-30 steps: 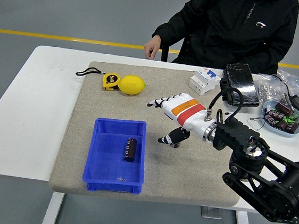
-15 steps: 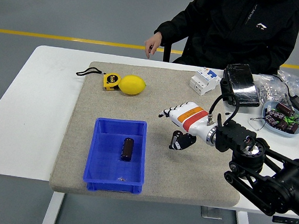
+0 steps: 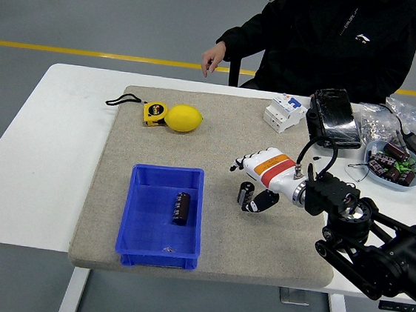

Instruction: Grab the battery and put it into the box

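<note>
A dark cylindrical battery (image 3: 181, 207) lies inside the blue box (image 3: 136, 219) on the grey mat, near the box's right wall. My right hand (image 3: 254, 177), white with an orange band, hovers over the mat to the right of the box, apart from it. Its fingers are spread and hold nothing. A stubby dark piece (image 3: 246, 193) shows at the thumb; it is not the thumb's tip but a separate thing. The left arm is out of the picture.
A lemon (image 3: 183, 118) and a yellow tape measure (image 3: 153, 112) lie at the mat's far left. A white breaker (image 3: 285, 112), a black device (image 3: 334, 118) and a bowl of parts (image 3: 393, 162) stand at the far right. A person sits opposite, one hand (image 3: 212, 56) raised beyond the far edge.
My right hand has drawn back to the right, away from the box. The battery shifted a little inside the box. The person's hand rose slightly.
</note>
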Controlling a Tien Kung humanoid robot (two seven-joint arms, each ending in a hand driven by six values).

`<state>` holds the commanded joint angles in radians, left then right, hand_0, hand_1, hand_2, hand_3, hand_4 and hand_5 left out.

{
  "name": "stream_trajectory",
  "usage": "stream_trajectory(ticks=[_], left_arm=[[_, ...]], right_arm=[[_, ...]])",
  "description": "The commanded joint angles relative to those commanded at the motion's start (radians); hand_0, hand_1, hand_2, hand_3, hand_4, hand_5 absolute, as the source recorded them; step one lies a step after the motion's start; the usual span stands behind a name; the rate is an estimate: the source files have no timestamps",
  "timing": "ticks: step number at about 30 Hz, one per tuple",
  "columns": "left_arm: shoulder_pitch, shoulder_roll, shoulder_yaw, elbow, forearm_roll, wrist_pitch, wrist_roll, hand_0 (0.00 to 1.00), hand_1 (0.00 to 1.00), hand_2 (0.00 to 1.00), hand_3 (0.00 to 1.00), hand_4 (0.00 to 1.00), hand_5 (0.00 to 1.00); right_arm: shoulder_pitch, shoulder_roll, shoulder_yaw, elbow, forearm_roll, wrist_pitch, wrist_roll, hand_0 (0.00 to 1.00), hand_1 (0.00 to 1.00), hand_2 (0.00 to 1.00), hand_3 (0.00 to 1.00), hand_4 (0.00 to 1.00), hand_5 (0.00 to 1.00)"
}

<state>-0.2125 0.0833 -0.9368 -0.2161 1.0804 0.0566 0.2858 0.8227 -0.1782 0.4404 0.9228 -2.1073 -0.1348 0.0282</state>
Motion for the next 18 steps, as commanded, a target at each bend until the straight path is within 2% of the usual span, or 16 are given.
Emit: stream_trajectory(ticks=[9,11,12,16,18], left_arm=[[-0.002,-0.004,0.011,0.000,-0.012,0.000,-0.003,0.733,0.695,0.652,0.585,0.632,0.539],[-0.002,-0.005,0.012,0.000,-0.014,0.000,-0.004,0.733,0.695,0.652,0.585,0.632,0.539],[-0.002,-0.005,0.012,0.000,-0.014,0.000,-0.004,0.733,0.696,0.653,0.585,0.633,0.538],[-0.002,-0.006,0.013,0.000,-0.013,0.000,-0.004,0.733,0.696,0.653,0.585,0.633,0.538],[-0.002,-0.006,0.013,0.000,-0.013,0.000,-0.004,0.735,0.698,0.655,0.585,0.632,0.538]], right_arm=[[-0.006,0.012,-0.016,-0.056,0.025,-0.031,0.018,0.437,0.541,0.612,0.698,0.998,0.252],[-0.007,0.014,-0.020,-0.058,0.026,-0.036,0.020,0.437,0.541,0.612,0.698,0.998,0.252],[-0.007,0.015,-0.023,-0.057,0.026,-0.041,0.022,0.416,0.512,0.577,0.641,0.998,0.240],[-0.005,0.016,-0.024,-0.052,0.029,-0.052,0.022,0.416,0.512,0.577,0.641,0.998,0.240],[-0.004,0.017,-0.024,-0.051,0.030,-0.053,0.022,0.400,0.487,0.549,0.603,0.991,0.227]])
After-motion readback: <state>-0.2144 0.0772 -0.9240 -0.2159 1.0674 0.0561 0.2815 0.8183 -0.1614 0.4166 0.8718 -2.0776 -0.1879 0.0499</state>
